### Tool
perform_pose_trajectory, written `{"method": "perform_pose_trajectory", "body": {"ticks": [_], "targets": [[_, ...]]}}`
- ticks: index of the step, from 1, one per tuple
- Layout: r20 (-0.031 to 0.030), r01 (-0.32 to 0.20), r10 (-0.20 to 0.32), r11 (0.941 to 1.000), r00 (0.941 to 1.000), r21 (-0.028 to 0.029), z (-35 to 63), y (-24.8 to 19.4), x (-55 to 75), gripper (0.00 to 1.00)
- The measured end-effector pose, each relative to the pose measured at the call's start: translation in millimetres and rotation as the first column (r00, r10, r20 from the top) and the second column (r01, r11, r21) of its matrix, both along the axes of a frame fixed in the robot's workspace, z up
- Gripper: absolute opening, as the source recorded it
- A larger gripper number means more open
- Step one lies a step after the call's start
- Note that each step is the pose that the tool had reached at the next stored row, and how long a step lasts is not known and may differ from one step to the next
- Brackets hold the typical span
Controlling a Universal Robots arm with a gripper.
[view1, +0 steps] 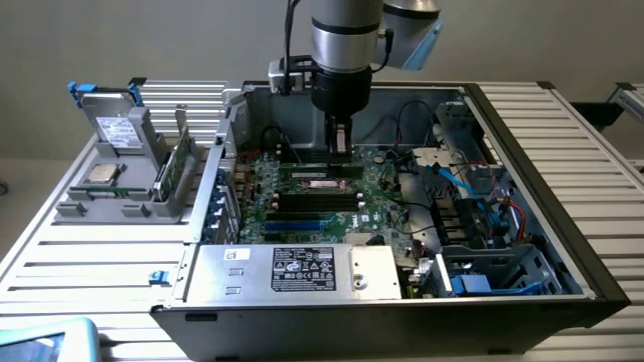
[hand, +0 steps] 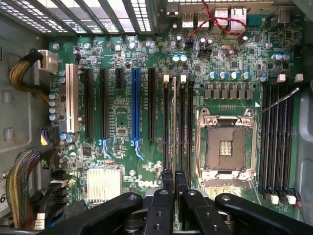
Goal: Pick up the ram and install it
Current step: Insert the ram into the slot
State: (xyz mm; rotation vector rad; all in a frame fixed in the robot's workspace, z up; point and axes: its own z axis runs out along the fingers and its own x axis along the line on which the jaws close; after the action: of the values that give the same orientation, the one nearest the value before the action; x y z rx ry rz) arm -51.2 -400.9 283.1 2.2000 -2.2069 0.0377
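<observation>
Where the open grey metal computer case (view1: 332,332) exposes its large green motherboard (hand: 122,63), the black two-fingered gripper (hand: 173,178) hangs low inside, its fingers pinching the long, thin green ram stick (hand: 173,122). That stick stands on edge along the black memory slots (hand: 190,122), just beside the silver-framed processor socket (hand: 225,147); whether it is seated I cannot tell.

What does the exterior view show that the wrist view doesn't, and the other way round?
Exterior view: the arm, a side rack with a drive and a processor chip, the power supply. Wrist view: a silver heatsink, rear ports. Both: the motherboard, with the gripper shut on the ram at its memory slots.
</observation>
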Motion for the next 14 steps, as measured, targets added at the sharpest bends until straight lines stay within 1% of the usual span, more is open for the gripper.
{"method": "perform_pose_trajectory", "body": {"ticks": [7,14], "targets": [[0.0001,0.0,0.0,1.0,1.0,0.0001,-12.8,-3.4,-0.2,0.13],[0.0,0.0,0.0,1.0,1.0,0.0,-25.5,-4.1,-0.5,0.13]]}}
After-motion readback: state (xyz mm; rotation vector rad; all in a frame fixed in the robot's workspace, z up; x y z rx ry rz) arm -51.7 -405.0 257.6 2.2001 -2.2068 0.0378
